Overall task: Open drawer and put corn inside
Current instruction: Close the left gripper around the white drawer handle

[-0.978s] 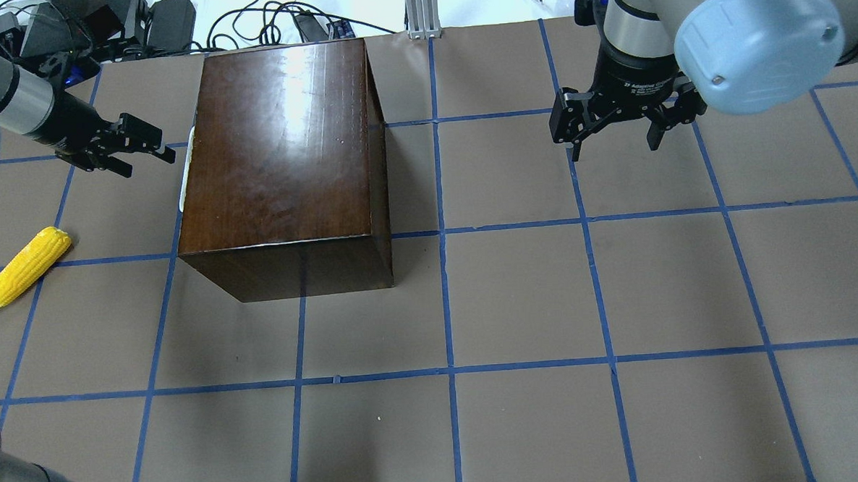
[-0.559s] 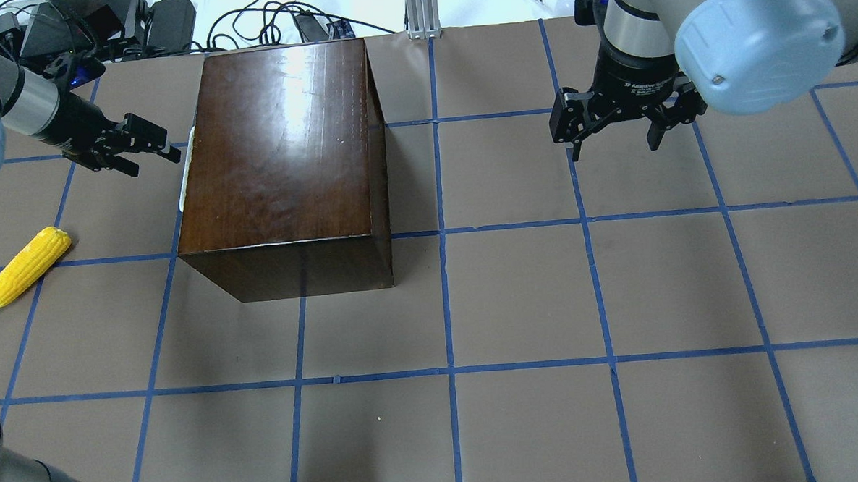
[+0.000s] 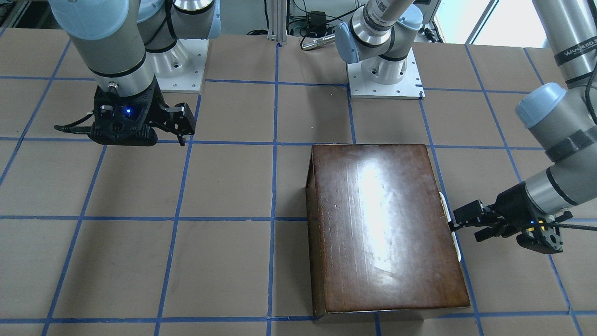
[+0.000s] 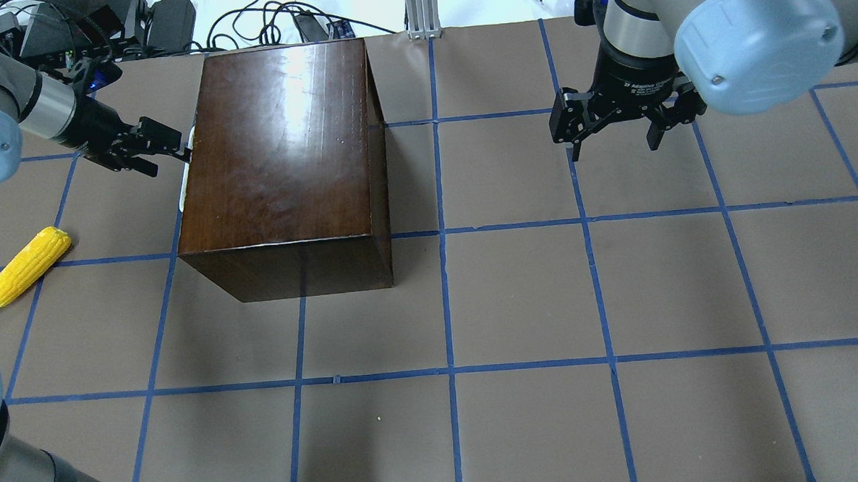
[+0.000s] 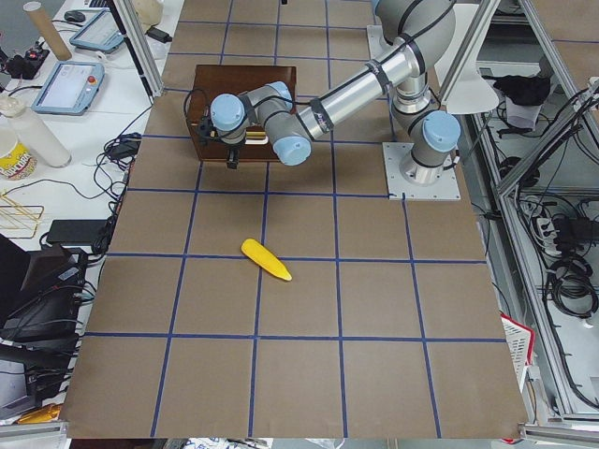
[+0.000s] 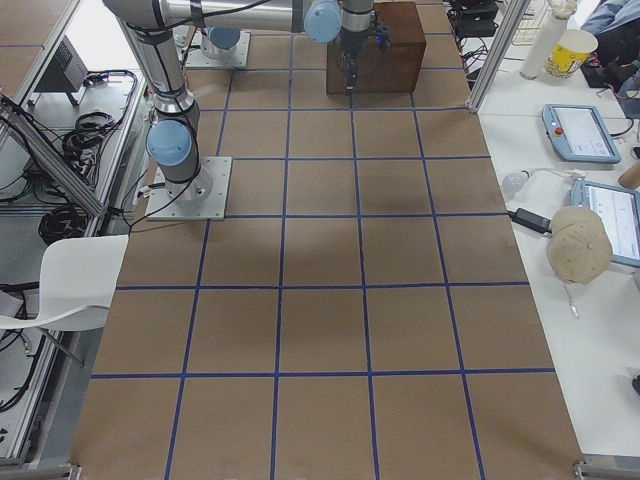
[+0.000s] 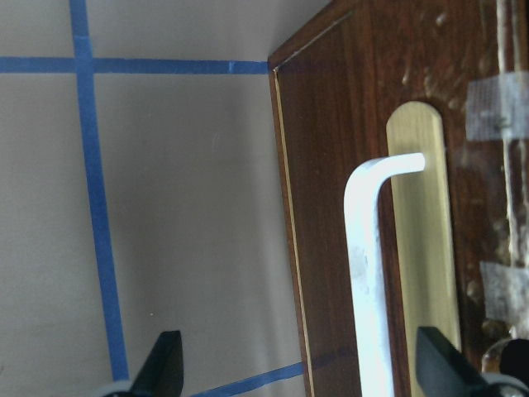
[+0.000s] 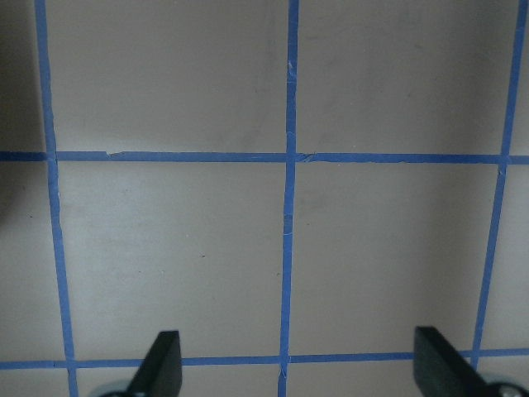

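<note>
Nearest the robot on its left side, the corn (image 4: 23, 269) lies flat on the brown-paper table (image 4: 518, 302), across one of the blue tape lines, with its pointed end toward the robot and its blunt end angled toward the box; nothing touches it, and it lies outside the box. Farther in stands the glossy dark brown wooden box (image 4: 280, 146), with the face that carries the handle turned to the robot's left. The drawer (image 7: 347, 107) is shut, its dark front panel sitting flush in that face. On the panel a pale bent-bar handle (image 7: 368, 273) stands off a brass backing plate (image 7: 421, 248), and patches of clear tape (image 7: 496, 107) are stuck on the wood beside it. The left hand (image 4: 168, 152) is level with the middle of that face and points at it, fingers spread. In the wrist view the handle lines up between the two fingertips, nearer one of them, and the fingers are not pinched on it; whether a tip touches the bar cannot be told. Across the table, well apart from the box, the right hand (image 4: 615, 149) hangs pointing down over bare paper, fingers also spread and holding nothing. Beyond the far edge lie black cables (image 4: 281, 15) and an aluminium post (image 4: 422, 6).
</note>
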Available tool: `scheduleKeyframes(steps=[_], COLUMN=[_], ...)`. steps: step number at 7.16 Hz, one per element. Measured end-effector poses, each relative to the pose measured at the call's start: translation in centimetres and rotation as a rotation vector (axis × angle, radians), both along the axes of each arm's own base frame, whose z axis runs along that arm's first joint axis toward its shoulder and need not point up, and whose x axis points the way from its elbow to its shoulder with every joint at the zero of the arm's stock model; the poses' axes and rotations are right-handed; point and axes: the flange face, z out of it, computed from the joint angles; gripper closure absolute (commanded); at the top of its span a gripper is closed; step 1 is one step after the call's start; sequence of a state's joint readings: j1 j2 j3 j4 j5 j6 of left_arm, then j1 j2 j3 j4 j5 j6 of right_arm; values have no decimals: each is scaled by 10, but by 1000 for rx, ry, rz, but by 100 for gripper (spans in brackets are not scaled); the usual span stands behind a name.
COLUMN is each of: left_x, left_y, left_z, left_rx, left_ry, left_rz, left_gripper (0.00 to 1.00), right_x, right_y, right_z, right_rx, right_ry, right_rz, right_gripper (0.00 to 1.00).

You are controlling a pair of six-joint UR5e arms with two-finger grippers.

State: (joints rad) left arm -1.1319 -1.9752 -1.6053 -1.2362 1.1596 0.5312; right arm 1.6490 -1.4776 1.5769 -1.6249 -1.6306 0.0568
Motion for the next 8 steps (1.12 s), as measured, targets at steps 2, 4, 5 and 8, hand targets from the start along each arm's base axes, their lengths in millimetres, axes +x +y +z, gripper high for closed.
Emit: scheduleKeyframes(steps=[2, 4, 5, 8], left_x=[-1, -1, -1, 2], left_y=[-2, -3, -3, -5], left_z=[-10, -17, -21, -26], left_rx=[14, 24, 30, 25], left_ry=[8, 13, 16, 7], left_rz=[-2, -5, -6, -39], left_gripper=[0, 0, 0, 0], right_x=[0, 0, 0, 0], right_y=[0, 0, 0, 0], right_z=[0, 1, 1, 0], right_rx=[-1, -1, -1, -1], right_ry=[0, 0, 0, 0], right_rz=[0, 0, 0, 0], right_gripper=[0, 0, 0, 0])
